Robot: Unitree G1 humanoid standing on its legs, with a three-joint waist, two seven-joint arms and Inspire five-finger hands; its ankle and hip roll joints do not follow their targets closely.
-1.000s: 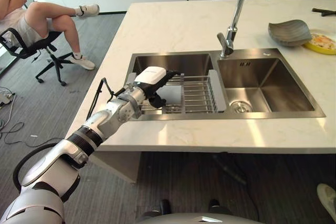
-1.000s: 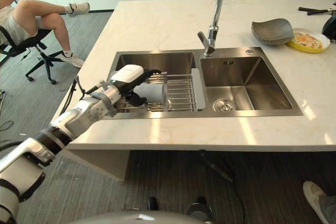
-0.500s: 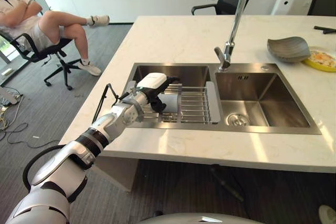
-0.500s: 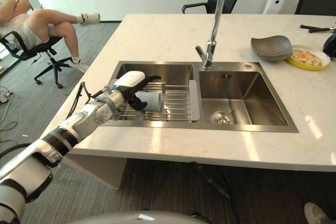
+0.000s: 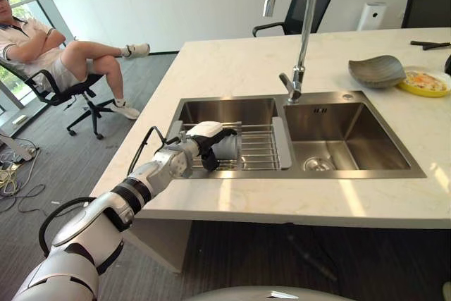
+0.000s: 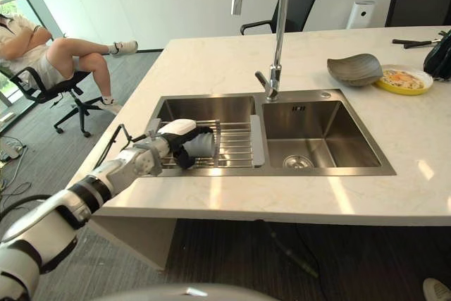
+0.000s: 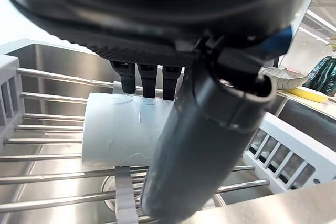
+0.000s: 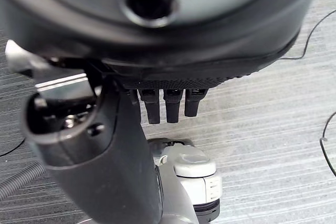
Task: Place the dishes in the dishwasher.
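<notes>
Sink rack: left hand open around cup (sideways).

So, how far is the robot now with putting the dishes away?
Nothing looks put away yet. Not yet in hand: the left hand has its fingers and thumb round a pale cup lying on the wire rack over the left sink basin. Left: the grey bowl and yellow plate sit on the counter. The right hand hangs open.

Pale grey cup, steel sink, cream marbled counter, yellow plate.
</notes>
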